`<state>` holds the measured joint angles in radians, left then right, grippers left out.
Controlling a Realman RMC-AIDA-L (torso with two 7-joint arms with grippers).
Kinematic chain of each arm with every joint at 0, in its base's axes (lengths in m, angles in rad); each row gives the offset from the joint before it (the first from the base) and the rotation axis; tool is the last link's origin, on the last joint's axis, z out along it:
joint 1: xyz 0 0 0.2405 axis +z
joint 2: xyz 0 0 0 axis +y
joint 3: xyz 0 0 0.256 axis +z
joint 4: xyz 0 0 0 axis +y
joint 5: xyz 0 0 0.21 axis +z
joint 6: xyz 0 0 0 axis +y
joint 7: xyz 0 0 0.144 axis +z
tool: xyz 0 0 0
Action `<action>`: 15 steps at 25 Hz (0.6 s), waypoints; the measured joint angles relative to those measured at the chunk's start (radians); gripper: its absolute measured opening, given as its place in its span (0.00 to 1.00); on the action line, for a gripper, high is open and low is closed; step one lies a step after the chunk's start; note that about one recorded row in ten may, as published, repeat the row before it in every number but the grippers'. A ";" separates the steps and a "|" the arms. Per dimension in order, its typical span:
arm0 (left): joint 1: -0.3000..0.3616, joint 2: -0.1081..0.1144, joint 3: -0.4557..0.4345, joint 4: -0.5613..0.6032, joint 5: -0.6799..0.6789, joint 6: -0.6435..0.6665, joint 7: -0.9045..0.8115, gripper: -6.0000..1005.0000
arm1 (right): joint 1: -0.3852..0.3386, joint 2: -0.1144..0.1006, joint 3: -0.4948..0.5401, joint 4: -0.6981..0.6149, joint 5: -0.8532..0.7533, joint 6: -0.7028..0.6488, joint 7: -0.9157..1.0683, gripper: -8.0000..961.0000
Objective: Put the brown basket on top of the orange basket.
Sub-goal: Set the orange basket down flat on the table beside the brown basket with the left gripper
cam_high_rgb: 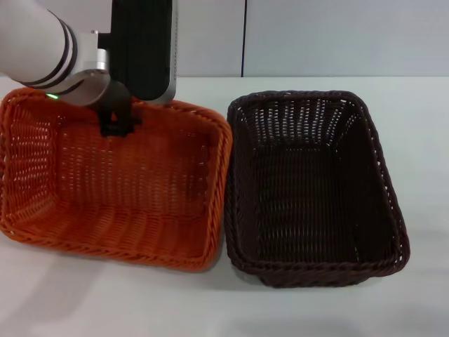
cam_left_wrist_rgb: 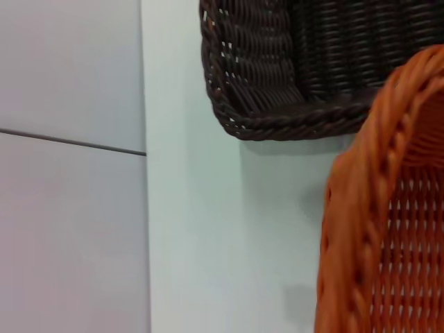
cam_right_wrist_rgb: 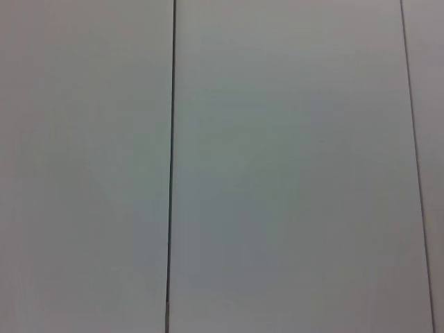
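Head view shows the two baskets side by side on the white table [cam_high_rgb: 421, 302], their near rims almost touching. The orange basket [cam_high_rgb: 112, 189] lies toward the robot's left, the brown basket [cam_high_rgb: 316, 189] toward its right. Neither sits on the other.

The orange basket's long axis runs roughly left to right across the table, skewed a little so that its right end reaches nearer the robot than its left end. Its open side faces up, and its far rim seems to ride slightly higher than the near one, though the tilt is hard to judge. The brown basket's long axis runs the other way, from near the robot to far from it, with the far short end a touch narrower in the picture. It too is open side up and seems to rest flat.

The left claw [cam_high_rgb: 116, 121] is at the far rim of the orange basket, toward that basket's left half, with dark fingers reaching down over the braided edge. They appear closed on the rim, gripping it.

Left wrist view shows the orange basket's braided rim [cam_left_wrist_rgb: 368, 208] very close, and beyond it a corner of the brown basket [cam_left_wrist_rgb: 277, 104], with bare table between them.

Right wrist view shows only pale wall panels [cam_right_wrist_rgb: 277, 166]; the right claw appears nowhere.
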<state>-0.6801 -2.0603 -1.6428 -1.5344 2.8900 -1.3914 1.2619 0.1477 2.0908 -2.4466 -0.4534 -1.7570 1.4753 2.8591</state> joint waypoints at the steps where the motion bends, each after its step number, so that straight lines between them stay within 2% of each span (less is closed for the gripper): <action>1: -0.001 0.000 0.000 0.000 0.000 0.002 -0.002 0.26 | -0.001 0.000 0.000 0.001 0.000 0.000 0.000 0.86; 6: -0.009 0.000 0.000 0.001 0.000 0.016 -0.013 0.43 | -0.004 0.000 0.000 0.005 -0.001 0.001 0.000 0.86; 10: -0.009 0.000 0.001 -0.006 0.000 0.024 -0.017 0.60 | -0.006 0.000 0.000 0.007 -0.001 0.000 0.000 0.86; 11: 0.000 0.001 0.002 -0.043 0.000 0.028 -0.032 0.62 | -0.007 0.000 0.000 0.008 -0.001 0.000 0.000 0.86; 15: 0.008 0.001 0.001 -0.067 0.000 0.036 -0.036 0.67 | -0.011 0.000 0.000 0.009 -0.001 0.001 0.000 0.86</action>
<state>-0.6720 -2.0589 -1.6415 -1.6012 2.8898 -1.3554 1.2258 0.1365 2.0908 -2.4466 -0.4446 -1.7578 1.4759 2.8591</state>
